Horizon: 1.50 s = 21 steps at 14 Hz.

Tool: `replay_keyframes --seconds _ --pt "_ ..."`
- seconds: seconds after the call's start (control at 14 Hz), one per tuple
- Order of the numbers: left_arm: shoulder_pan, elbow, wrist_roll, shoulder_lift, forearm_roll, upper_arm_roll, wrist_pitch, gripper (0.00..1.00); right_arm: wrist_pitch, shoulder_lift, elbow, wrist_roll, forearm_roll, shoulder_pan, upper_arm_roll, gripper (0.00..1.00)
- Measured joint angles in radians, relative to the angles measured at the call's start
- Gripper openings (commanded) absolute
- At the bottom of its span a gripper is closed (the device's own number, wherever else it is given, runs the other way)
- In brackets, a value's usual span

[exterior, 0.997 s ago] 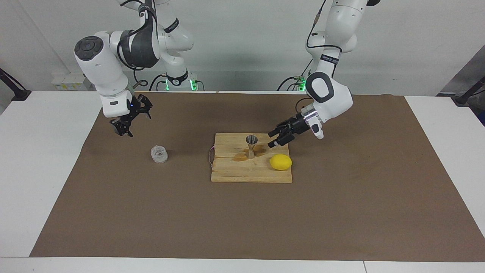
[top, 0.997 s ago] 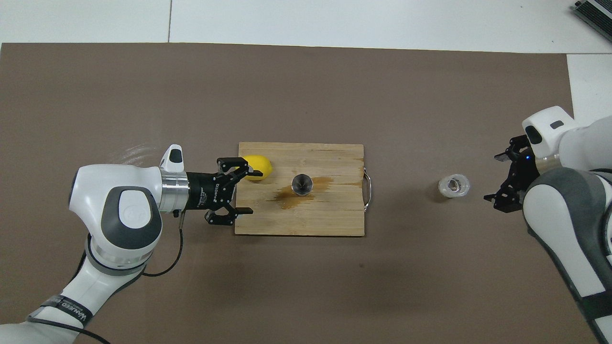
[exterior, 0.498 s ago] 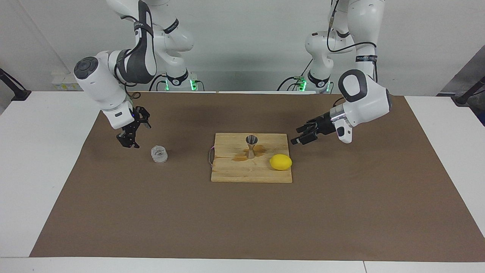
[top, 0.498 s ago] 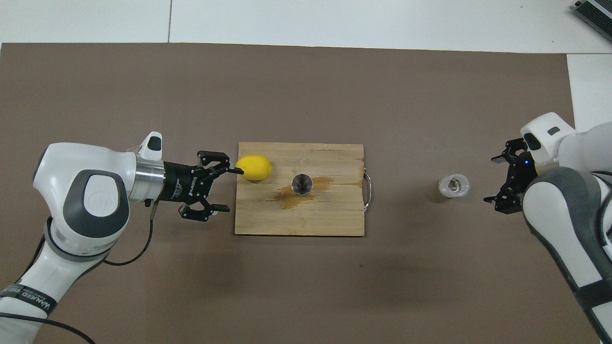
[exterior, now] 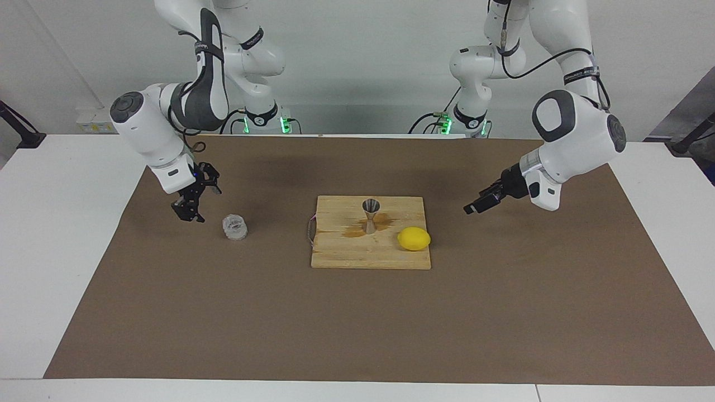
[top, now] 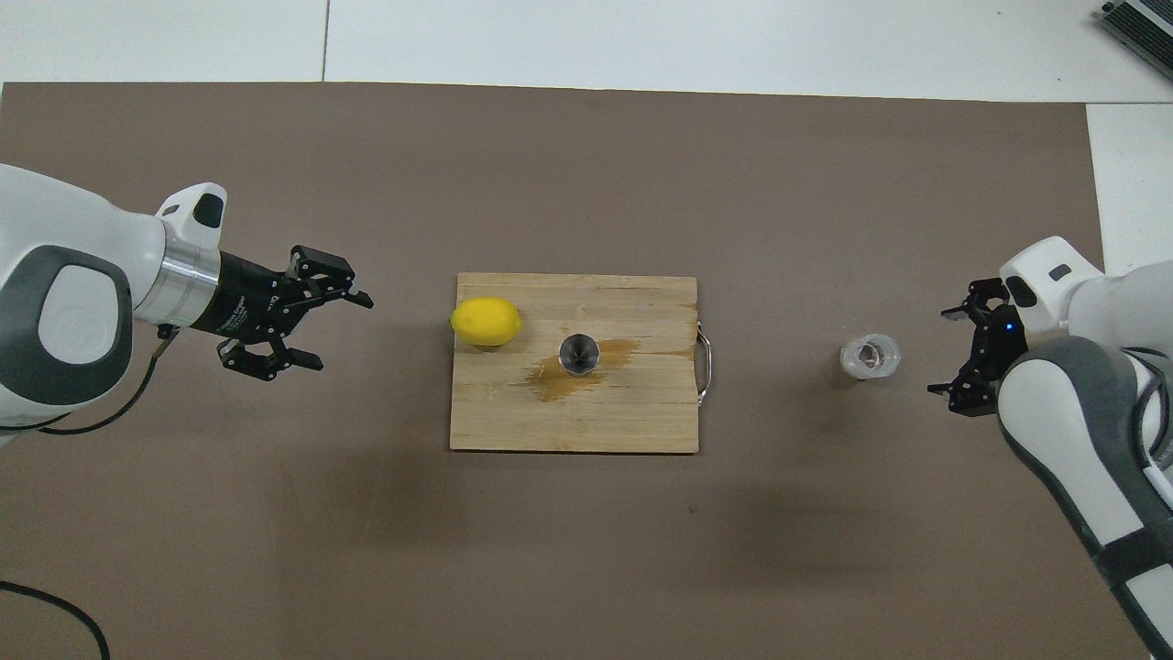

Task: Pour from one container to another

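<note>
Both jaws gape empty: right gripper (exterior: 189, 213) beside the glass cup (exterior: 235, 227), left gripper (top: 325, 324) over the mat (exterior: 357, 324).

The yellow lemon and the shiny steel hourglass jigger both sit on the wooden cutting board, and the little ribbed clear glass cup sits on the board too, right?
Not quite. The yellow lemon and shiny steel hourglass jigger do sit on the wooden cutting board. But the little ribbed clear glass cup stands off the board, on the brown mat, toward the right arm's end. The facing view shows it.
</note>
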Motion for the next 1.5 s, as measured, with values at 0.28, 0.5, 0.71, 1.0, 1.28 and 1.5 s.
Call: replay_keyframes --seconds 0.28,0.5,0.71,1.0,1.28,1.5 --pt "-0.001 0.065 0.063 0.016 0.114 0.006 -0.009 1.00 0.047 0.030 -0.046 -0.154 0.130 -0.026 -0.001 1.00" --pt "-0.001 0.110 0.122 0.016 0.245 0.008 -0.009 1.00 0.074 0.072 -0.054 -0.261 0.220 -0.048 -0.001 1.00" --pt "-0.001 0.157 0.207 0.017 0.305 0.009 -0.009 1.00 0.086 0.109 -0.056 -0.289 0.292 -0.053 -0.001 1.00" --pt "0.000 0.240 0.270 0.039 0.333 0.018 -0.009 1.00 0.087 0.137 -0.060 -0.304 0.329 -0.053 0.003 1.00" --pt "0.000 0.334 0.387 0.055 0.339 0.031 -0.014 1.00 0.128 0.181 -0.069 -0.449 0.467 -0.048 0.003 1.00" --pt "0.000 0.360 0.560 0.054 0.341 0.076 -0.057 1.00 0.139 0.193 -0.070 -0.455 0.482 -0.040 0.005 1.00"
